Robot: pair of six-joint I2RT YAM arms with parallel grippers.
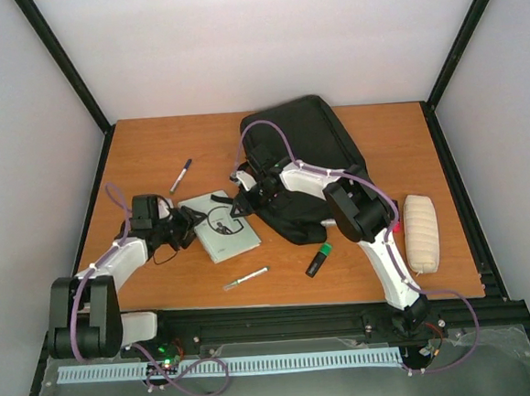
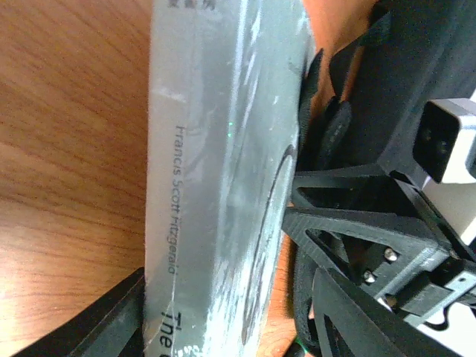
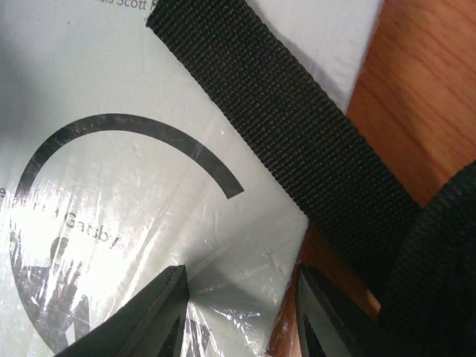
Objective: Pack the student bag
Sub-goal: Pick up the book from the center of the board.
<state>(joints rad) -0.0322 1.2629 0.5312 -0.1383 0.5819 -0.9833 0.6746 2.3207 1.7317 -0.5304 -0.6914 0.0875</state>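
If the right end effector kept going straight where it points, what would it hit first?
Most likely the book, whose corner sits inside the open right end effector. A strap of the student bag lies just beside. Depth is uncertain.

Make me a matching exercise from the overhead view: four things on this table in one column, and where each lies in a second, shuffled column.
Things
1. student bag
2. book
3. cream pouch
4. green highlighter

Places
A. farthest right of the four
B. farthest back, about the centre
C. left of the bag, with a black strap lying across it
D. just in front of the bag, towards the near edge

Pairs: 1-B, 2-C, 3-A, 4-D
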